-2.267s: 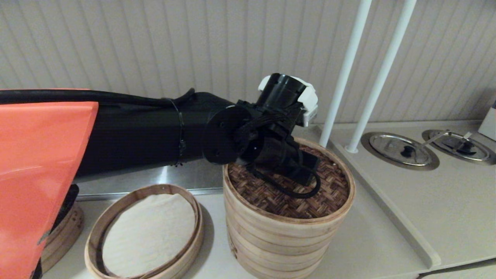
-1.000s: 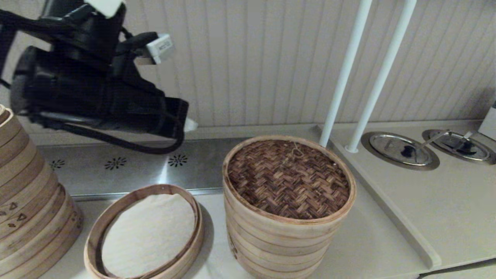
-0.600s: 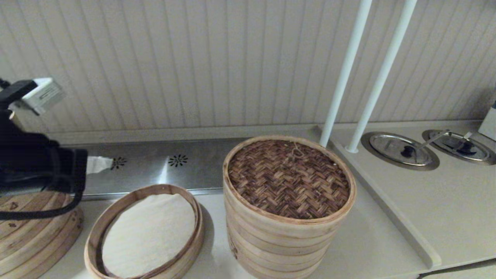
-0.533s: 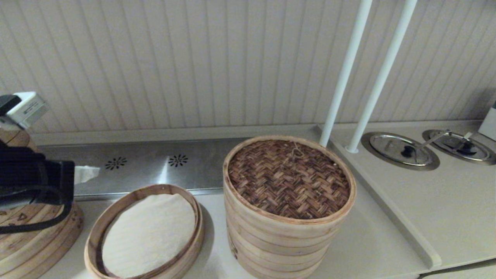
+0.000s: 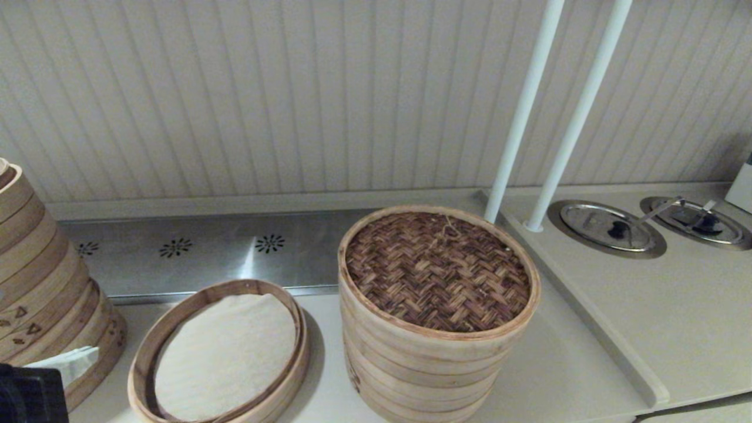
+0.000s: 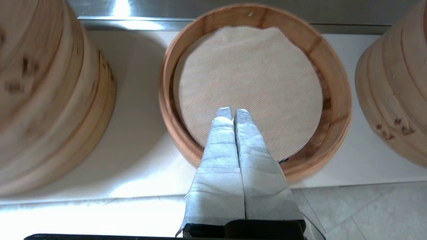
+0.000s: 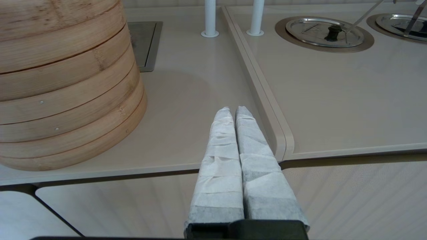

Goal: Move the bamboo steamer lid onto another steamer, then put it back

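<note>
- The bamboo steamer lid [image 5: 437, 270] lies flat, woven top up, on the multi-tier stack [image 5: 426, 367], well apart from both grippers.
- The left gripper [image 6: 233, 112] hovers with fingers [image 6: 223, 146] pressed together, empty, tips over the near edge of the low steamer [image 6: 337, 100] and its white liner [image 6: 248, 76].
- The right gripper [image 7: 232, 110] has fingers pressed together, empty, at the tabletop [image 7: 186, 100] edge, beside the stack.
- No readable writing shows.

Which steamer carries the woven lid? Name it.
The middle multi-tier stack carries the bamboo steamer lid; the low single tray shows only white liner, and the far-left stack has triangle cut-outs.
</note>
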You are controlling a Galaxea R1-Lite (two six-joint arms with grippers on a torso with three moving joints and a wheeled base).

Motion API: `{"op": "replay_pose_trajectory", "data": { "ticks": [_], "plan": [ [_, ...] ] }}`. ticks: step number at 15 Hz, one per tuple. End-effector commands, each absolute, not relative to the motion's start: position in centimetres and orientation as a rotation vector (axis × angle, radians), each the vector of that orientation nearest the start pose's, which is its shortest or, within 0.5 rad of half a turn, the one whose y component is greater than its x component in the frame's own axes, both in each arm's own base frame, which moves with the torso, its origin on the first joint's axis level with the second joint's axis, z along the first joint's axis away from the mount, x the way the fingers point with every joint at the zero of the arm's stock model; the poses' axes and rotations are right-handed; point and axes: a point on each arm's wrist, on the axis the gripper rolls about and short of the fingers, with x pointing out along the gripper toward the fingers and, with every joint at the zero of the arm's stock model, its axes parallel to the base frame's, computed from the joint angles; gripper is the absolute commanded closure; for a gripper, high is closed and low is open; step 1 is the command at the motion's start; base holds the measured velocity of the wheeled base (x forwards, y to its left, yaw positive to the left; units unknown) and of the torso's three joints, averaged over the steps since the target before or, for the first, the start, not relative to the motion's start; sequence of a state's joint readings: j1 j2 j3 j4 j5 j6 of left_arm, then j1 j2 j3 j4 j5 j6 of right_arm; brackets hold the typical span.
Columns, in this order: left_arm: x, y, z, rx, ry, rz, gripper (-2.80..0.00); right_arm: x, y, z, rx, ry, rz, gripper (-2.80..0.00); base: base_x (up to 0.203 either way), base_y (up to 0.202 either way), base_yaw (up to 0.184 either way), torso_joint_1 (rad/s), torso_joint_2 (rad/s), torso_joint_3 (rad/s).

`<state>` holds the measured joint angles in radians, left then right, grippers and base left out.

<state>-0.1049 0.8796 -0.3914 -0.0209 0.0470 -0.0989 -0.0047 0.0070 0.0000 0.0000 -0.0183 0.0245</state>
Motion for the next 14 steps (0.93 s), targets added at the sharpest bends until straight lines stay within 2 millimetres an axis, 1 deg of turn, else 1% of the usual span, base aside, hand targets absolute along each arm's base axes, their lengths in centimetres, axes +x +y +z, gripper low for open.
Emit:
{"op": "replay_pose_trajectory", "data": {
  "ticks": [1,5,8,9,11,12,14],
  "plan": [
    [6.3,-0.5,15.4,-0.065,0.394,-0.026,0.00,-2.2,0.0,7.4,0.024,0.012,-0.023,0.00,0.000,0.000,0.000,0.000,0.00,0.000],
    [2.5,0.2,13.2,-0.043,0.270,0.097,0.00,-2.2,0.0,7.5,0.024,0.011,-0.023,0.00,0.000,0.000,0.000,0.000,0.00,0.000],
    [0.3,0.5,12.0,-0.030,0.199,0.129,0.00,-2.2,0.0,7.4,0.024,0.012,-0.023,0.00,0.000,0.000,0.000,0.000,0.00,0.000],
    [-0.2,0.5,11.4,-0.015,0.183,0.109,0.00,-2.2,0.0,7.4,0.024,0.012,-0.023,0.00,0.000,0.000,0.000,0.000,0.00,0.000],
    [-0.3,0.4,9.9,0.006,0.221,0.061,0.00,-2.2,0.0,7.4,0.024,0.012,-0.023,0.00,0.000,0.000,0.000,0.000,0.00,0.000],
    [-0.2,0.4,9.6,0.009,0.229,0.073,0.00,-2.2,0.0,7.5,0.024,0.011,-0.023,0.00,0.000,0.000,0.000,0.000,0.00,0.000],
    [-0.4,0.5,9.5,0.008,0.222,0.150,0.00,-2.2,0.0,7.4,0.024,0.012,-0.023,0.00,0.000,0.000,0.000,0.000,0.00,0.000]
  ]
}}
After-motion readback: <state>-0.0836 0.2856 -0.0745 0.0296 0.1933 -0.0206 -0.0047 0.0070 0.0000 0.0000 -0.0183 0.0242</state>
